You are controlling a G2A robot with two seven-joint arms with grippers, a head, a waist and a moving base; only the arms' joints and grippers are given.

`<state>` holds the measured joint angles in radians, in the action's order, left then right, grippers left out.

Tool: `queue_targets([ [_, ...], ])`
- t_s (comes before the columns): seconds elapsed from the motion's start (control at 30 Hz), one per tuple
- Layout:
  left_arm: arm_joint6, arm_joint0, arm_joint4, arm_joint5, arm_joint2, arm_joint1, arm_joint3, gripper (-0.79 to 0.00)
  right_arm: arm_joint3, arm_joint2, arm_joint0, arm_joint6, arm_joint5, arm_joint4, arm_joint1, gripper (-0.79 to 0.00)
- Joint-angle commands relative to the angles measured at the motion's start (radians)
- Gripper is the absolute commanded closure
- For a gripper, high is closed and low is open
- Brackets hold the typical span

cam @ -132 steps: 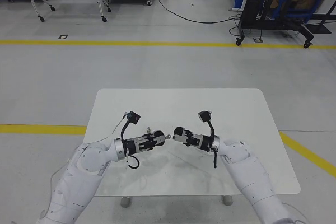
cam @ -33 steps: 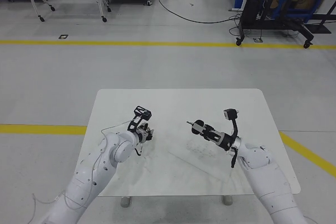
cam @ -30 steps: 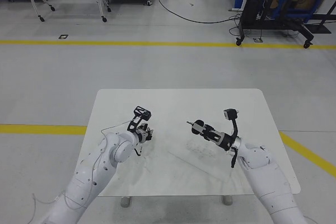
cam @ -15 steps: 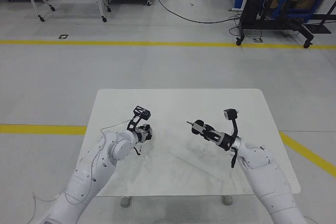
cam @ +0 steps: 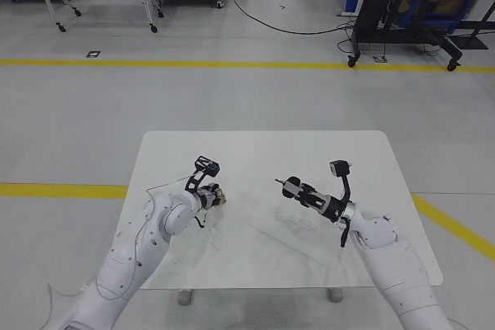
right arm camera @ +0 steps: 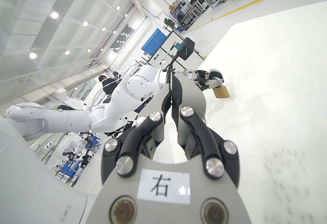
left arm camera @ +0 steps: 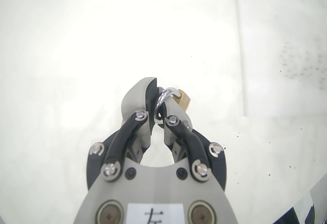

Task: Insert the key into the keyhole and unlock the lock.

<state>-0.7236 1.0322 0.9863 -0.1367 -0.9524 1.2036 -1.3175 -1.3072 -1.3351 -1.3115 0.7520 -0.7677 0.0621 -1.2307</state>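
My left gripper (cam: 209, 196) hovers over the left middle of the white table (cam: 355, 153). It is shut on the silver shackle (left arm camera: 163, 97) of a small brass padlock (left arm camera: 184, 100). The padlock (cam: 219, 196) juts out toward the table's centre, and it (right arm camera: 221, 92) hangs from the left gripper (right arm camera: 213, 79) in the right wrist view. My right gripper (cam: 284, 184) is held a short way to the right, pointing at the lock. It is shut on the key (cam: 276, 181), which shows as a thin tip. In the right wrist view the right gripper (right arm camera: 171, 82) has its pads pressed together, hiding the key.
A patch of dark specks (cam: 301, 216) and a faint straight line (left arm camera: 240, 56) mark the table between the arms. The back half of the table is bare white surface. Yellow floor lines (cam: 231, 63) and wheeled racks lie far behind.
Over four seconds ago both grippers met at the table's middle; they now stand apart. In the last second the left gripper shifted slightly left and turned the lock. The right arm kept still.
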Motion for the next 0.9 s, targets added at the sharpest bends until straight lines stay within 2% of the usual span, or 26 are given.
queue_targets([
  [0.0,-0.002,-0.001,-0.01,-0.013,-0.005,0.0,0.002,0.0,0.0,0.0,0.0,0.0,0.0,0.0,0.0,0.0],
  [0.07,0.039,-0.001,-0.002,-0.012,-0.018,-0.001,-0.009,0.0,0.0,0.0,0.0,0.0,0.0,0.0,0.0,0.0],
  [0.17,0.171,0.025,-0.099,-0.014,-0.076,-0.002,-0.053,0.0,0.0,0.0,0.0,0.0,0.0,0.0,0.0,0.0],
  [0.33,0.3,0.086,-0.306,-0.137,-0.183,-0.011,-0.117,0.0,0.0,0.0,0.0,0.0,0.0,0.0,0.0,0.0],
  [0.6,0.306,0.097,-0.321,-0.15,-0.186,-0.012,-0.123,0.0,0.0,0.0,0.0,0.0,0.0,0.0,0.0,0.0],
  [0.77,0.242,0.094,-0.499,-0.129,-0.186,-0.002,-0.093,0.0,0.02,0.039,0.006,-0.025,0.037,0.028,-0.007,0.0],
  [0.87,0.178,0.075,-0.732,-0.108,-0.213,0.006,-0.04,0.0,0.072,0.103,0.041,-0.079,0.044,0.082,-0.025,0.0],
])
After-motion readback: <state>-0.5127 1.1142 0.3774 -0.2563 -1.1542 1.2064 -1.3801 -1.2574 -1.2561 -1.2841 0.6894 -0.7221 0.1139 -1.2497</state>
